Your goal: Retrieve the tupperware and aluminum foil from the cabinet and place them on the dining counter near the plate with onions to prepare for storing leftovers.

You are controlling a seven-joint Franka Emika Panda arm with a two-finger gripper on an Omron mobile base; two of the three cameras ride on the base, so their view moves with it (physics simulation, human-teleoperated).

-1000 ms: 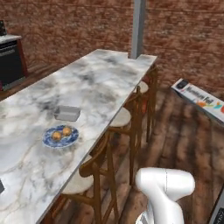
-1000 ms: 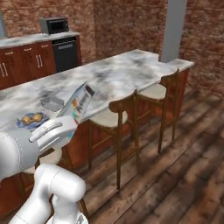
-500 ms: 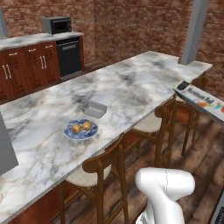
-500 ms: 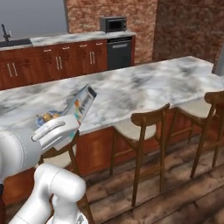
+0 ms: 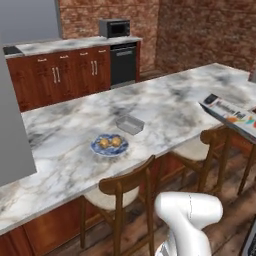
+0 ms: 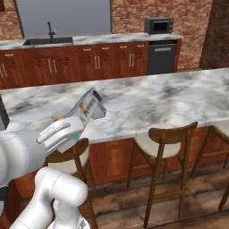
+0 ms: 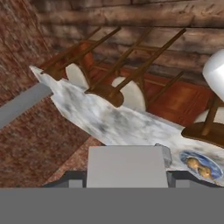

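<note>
My gripper (image 6: 67, 130) is shut on the aluminum foil (image 6: 86, 106), a long white carton that slants up over the near edge of the dining counter (image 6: 147, 100). The carton's printed end juts in at the right (image 5: 231, 114), and its blank white end lies between the fingertips (image 7: 72, 177). On the marble top the grey tupperware (image 5: 130, 124) rests just beyond the blue plate with onions (image 5: 109, 144). From the hand, the plate (image 7: 199, 164) and the tub's corner (image 7: 163, 152) show beside the carton. The cabinet is in view.
Wooden stools (image 5: 127, 192) (image 6: 163, 145) line the counter's near side. Behind the counter runs a worktop with low cabinets (image 6: 96, 62), a sink (image 6: 48, 40), a microwave (image 5: 114, 27) and a black oven (image 5: 123, 64). A grey panel (image 5: 11, 115) stands at the left.
The base has swung round, so the whole scene has shifted: the dining counter now runs across the views and the back kitchen wall has come in. The carton stays in my gripper.
</note>
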